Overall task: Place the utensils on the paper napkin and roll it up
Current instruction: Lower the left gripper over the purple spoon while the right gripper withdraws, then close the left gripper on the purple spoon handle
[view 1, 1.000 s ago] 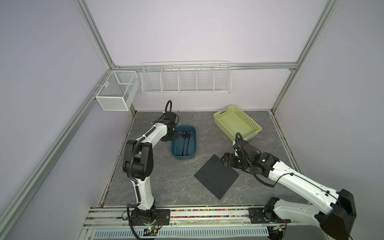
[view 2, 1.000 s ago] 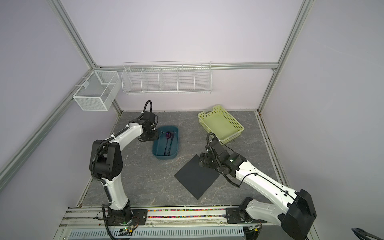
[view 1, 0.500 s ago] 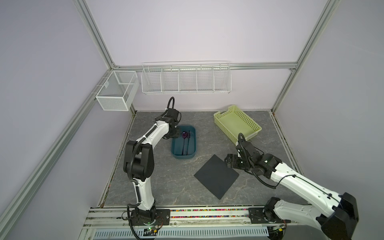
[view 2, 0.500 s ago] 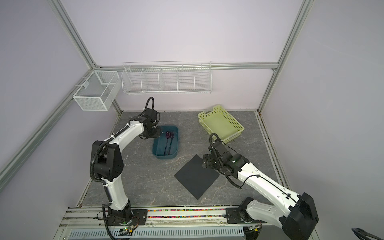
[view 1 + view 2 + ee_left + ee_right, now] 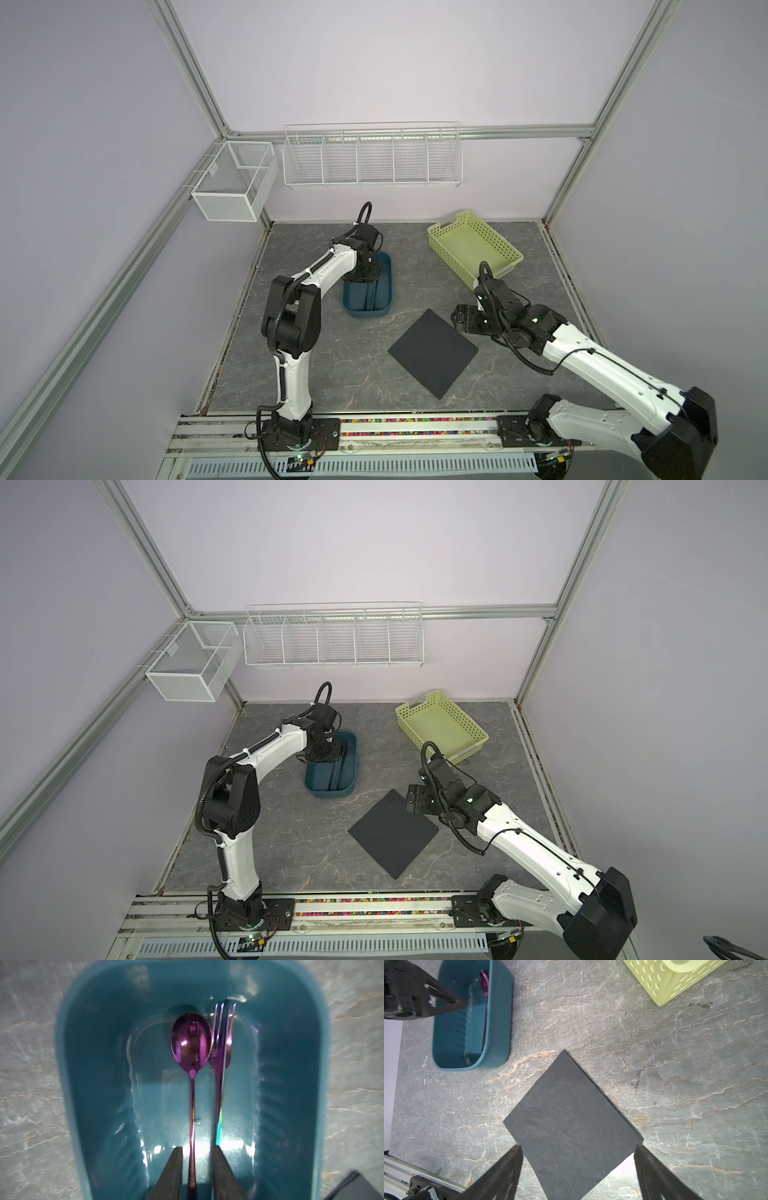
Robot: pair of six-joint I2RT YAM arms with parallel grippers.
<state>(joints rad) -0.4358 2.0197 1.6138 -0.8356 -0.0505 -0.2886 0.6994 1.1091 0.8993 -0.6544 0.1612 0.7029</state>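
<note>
Left claw (image 5: 197, 1148) astride spoon (image 5: 191, 1043) handle, its end cut off

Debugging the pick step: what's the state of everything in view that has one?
spoon: lying in tub, ungripped.
fork: lying in tub, beside spoon.
paper napkin: flat, unrolled, nothing on it.
basket: empty.
left end effector: open, straddling spoon handle.
right end effector: wide open, over paper napkin edge.

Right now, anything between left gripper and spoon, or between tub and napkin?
Nothing visible. The left gripper straddles the spoon handle, jaws open, in the tub; the fork lies close beside. Bare table from tub to napkin.
</note>
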